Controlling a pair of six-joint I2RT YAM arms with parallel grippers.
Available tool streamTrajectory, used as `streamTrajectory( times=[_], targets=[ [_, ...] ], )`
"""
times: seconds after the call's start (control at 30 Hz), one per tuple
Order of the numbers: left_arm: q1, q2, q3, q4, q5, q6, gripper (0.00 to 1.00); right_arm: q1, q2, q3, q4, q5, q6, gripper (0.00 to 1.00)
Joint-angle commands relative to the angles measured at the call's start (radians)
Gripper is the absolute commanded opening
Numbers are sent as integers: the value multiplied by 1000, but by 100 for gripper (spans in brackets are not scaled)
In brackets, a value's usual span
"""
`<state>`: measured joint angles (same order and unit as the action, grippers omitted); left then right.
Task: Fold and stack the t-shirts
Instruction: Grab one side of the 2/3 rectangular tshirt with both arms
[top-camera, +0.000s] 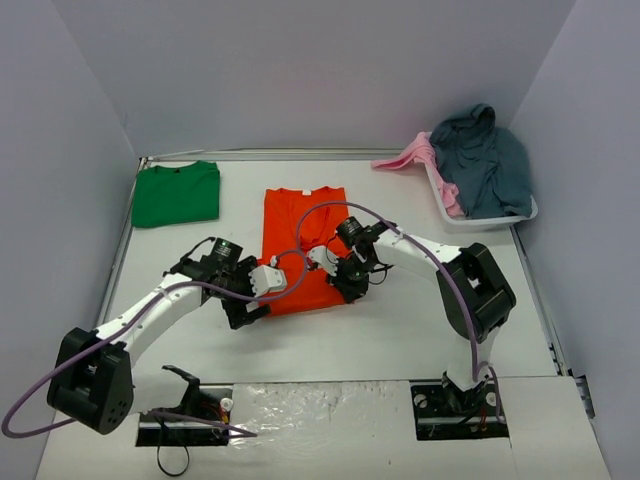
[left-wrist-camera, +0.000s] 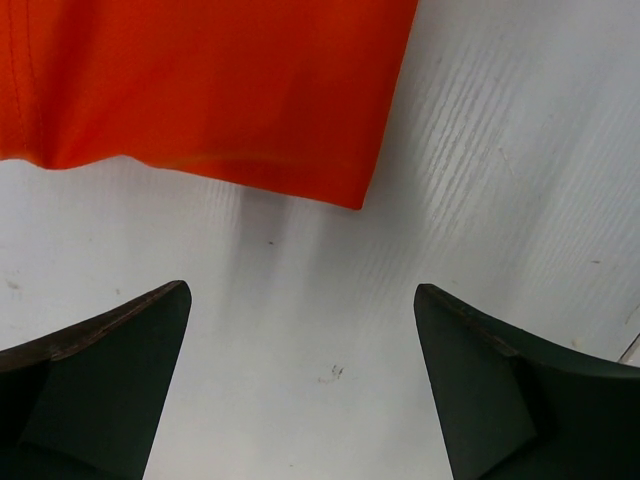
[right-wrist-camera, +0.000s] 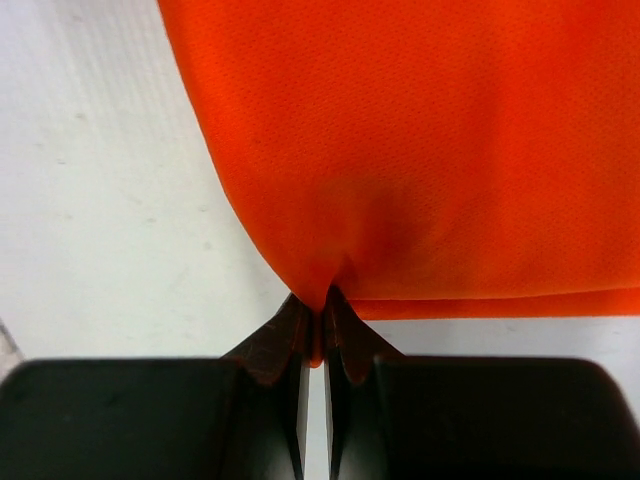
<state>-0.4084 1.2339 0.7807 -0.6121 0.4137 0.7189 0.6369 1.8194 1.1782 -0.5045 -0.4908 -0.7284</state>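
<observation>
Orange t-shirt (top-camera: 303, 235) lies flat in the middle of the bench (top-camera: 400, 330), a long rectangle with its neckline toward the far wall. And there's a grip: the right tool (top-camera: 345, 285) is clamped on the shirt's near right corner. The right wrist view shows it well, with the tool (right-wrist-camera: 318, 320) closed tight, a small tuck of orange cloth (right-wrist-camera: 420, 130) puckered between the fingers (right-wrist-camera: 285, 335) and the hem running off to the side.

Across at the other near corner, the left tool (top-camera: 247, 306) hangs with its jaws wide and nothing in them. From its own camera, the tool (left-wrist-camera: 300, 300) sits over bare bench, the orange corner (left-wrist-camera: 200, 80) just ahead of the fingertips (left-wrist-camera: 150, 310) and not touching them.

Further out, the green t-shirt (top-camera: 176, 193) sits folded at the far left corner, well apart from the orange one. Far right, a white basket (top-camera: 490, 220) holds a grey-blue garment (top-camera: 485, 160), and a pink cloth (top-camera: 405, 157) spills over its rim.
</observation>
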Motion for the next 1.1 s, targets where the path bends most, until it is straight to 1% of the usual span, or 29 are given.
streamTrajectory(
  times=[0.0,0.3,0.43,0.57,0.63,0.77,0.87,0.9,0.97,1.0,1.07],
  targets=[
    [-30,-19,-11,23,11,36,94,7,12,53,-101,-104,29,0],
    [-121,15,-73,107,-1,28,94,7,121,113,-170,-170,21,0],
    [-136,35,-98,158,-50,16,99,9,146,136,-200,-178,12,0],
    [-136,48,-133,250,-104,-4,100,9,150,144,-210,-183,6,0],
    [-136,55,-143,281,-142,-13,95,7,152,144,-215,-181,4,0],
    [-135,61,-158,334,-171,-26,94,9,153,138,-220,-178,3,0],
    [-135,87,-146,331,-171,-29,84,7,153,136,-218,-172,1,0],
    [-135,107,-141,331,-171,-27,73,7,152,135,-220,-173,3,0],
    [-136,131,-121,318,-162,-32,61,9,150,133,-220,-172,1,0],
    [-136,154,-115,315,-161,-32,49,7,150,133,-221,-172,3,0],
    [-136,176,-97,299,-148,-32,40,9,147,133,-221,-166,1,0]
  ],
)
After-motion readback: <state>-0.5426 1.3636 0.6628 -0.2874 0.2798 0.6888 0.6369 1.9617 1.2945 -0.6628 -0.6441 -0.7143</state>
